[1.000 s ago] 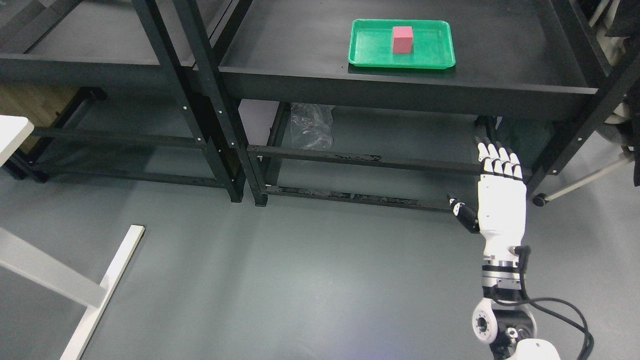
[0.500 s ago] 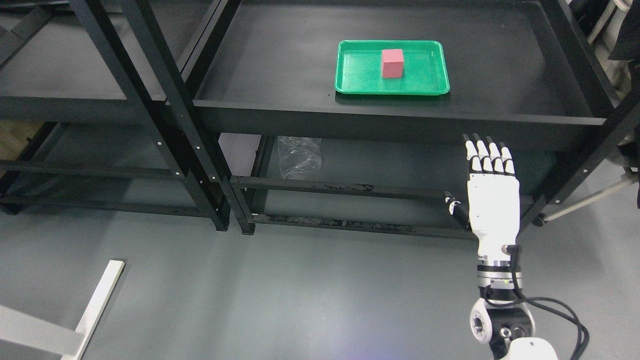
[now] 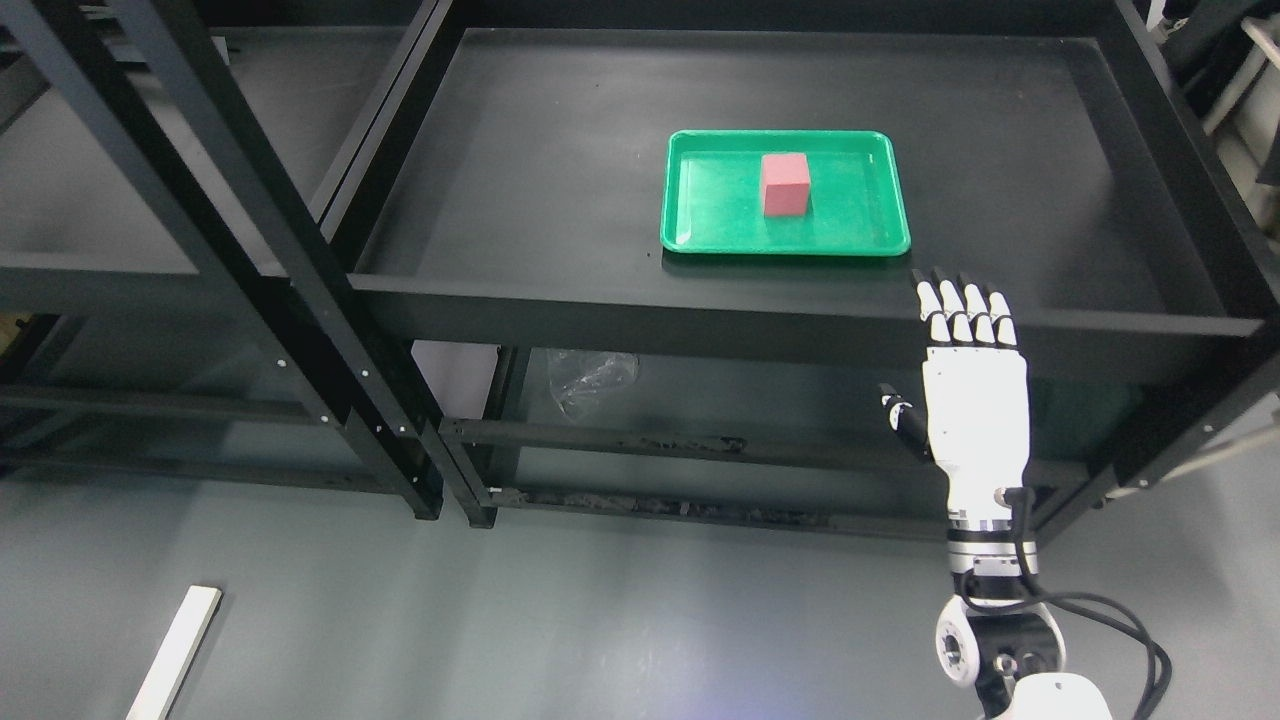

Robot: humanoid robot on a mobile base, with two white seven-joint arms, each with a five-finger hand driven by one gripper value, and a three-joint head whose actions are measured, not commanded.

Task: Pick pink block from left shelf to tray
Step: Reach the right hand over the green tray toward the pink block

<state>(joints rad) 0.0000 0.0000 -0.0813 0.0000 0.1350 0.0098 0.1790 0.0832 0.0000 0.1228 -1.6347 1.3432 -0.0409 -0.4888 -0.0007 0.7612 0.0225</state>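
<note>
A pink block [image 3: 785,184] stands inside a green tray [image 3: 860,232] on the black shelf board of the right-hand rack. My right hand [image 3: 958,330] rises from the lower right with its white palm flat and fingers [image 3: 962,305] straight, open and holding nothing. Its fingertips reach the shelf's front lip, below and to the right of the tray. The left arm does not show.
A second black rack [image 3: 150,200] stands to the left, its posts [image 3: 300,300] crossing the picture. A crumpled clear plastic bag [image 3: 592,376] lies on the lower level. A white bar [image 3: 175,652] lies on the grey floor at lower left.
The camera has tilted and moved closer, so the shelf and tray sit lower in the picture. My right hand has hardly moved, though it now appears higher against the shelf.
</note>
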